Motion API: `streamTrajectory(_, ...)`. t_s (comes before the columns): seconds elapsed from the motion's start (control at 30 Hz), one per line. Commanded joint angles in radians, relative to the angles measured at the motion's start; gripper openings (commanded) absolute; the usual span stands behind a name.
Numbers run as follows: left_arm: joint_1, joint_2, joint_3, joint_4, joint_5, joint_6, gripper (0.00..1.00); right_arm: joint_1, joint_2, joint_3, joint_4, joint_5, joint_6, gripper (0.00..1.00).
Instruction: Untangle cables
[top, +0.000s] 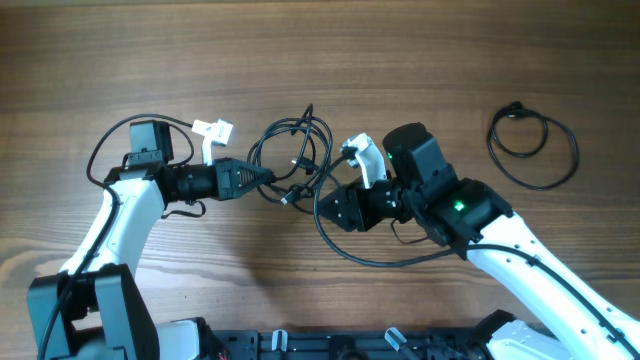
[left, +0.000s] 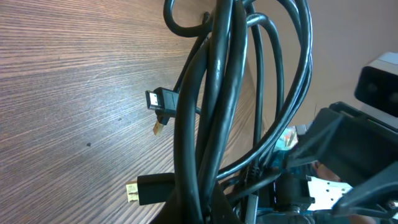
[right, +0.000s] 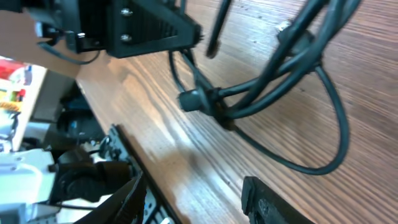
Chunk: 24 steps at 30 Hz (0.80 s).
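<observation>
Two robot arms reach over a brown wooden table (top: 420, 60) with long stripes in the wood. A black rail (top: 300, 345) runs along the table's near edge. Past that edge, the right wrist view shows only dim, blurry stuff that I cannot name.

Many thin black cords make up the tangled cables (top: 303, 158), which sit right at the tip of the left gripper (top: 268, 177). They are smooth and a bit shiny, and they cross over each other in loose rings. In the left wrist view, several cords run side by side, up and down the picture. Two small black plugs with gold tips show there too, one plug (left: 160, 99) farther from the left gripper and another plug (left: 149, 185) closer to it.

The left gripper is squeezed tight on the tangled cables, and cords come out at its tip.

The tangle is longer than it is wide. Seen from above, its long way goes from the far side of the table toward the near side, right across the left gripper's tip. The big strand that swings out in a wide curve is the right arm's own camera cable, and it runs over the arm.

The right gripper (right: 194, 194) is on the other side of the tangle from the left gripper. Its fingers (right: 261, 199) are apart, with bare wood between them and nothing held.

One more cable loop (top: 547, 132) lies flat by itself, well apart from the left gripper, past the right arm. It is roundish, and its small end sits on the far side.
</observation>
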Motion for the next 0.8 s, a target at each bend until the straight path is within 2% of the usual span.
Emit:
streamTrajectory(0.0,0.0,0.002,-0.001,0.013,0.026,-0.074,0.04,0.003,0.076,0.0,0.004,0.126,0.047,0.52)
streamTrajectory(0.1,0.0,0.002,-0.001,0.027,0.05,-0.153,0.04,0.003,0.187,0.0,0.053,0.146,0.152,0.51)
streamTrajectory(0.27,0.0,0.002,-0.001,0.027,0.08,-0.159,0.04,0.003,0.377,0.0,0.159,0.144,0.161,0.51)
streamTrajectory(0.33,0.0,0.002,-0.001,0.027,0.08,-0.159,0.04,0.002,0.411,0.0,0.126,0.171,0.161,0.41)
streamTrajectory(0.6,0.0,0.002,-0.001,0.034,0.042,-0.159,0.04,-0.004,0.38,0.0,-0.071,0.188,0.159,0.41)
streamTrajectory(0.7,0.0,0.002,-0.001,0.034,0.034,-0.159,0.04,-0.004,0.269,0.036,-0.095,0.099,0.055,0.41)
streamTrajectory(0.77,0.0,0.002,-0.001,0.034,0.027,-0.158,0.04,-0.004,0.165,0.073,-0.11,0.097,0.036,0.43)
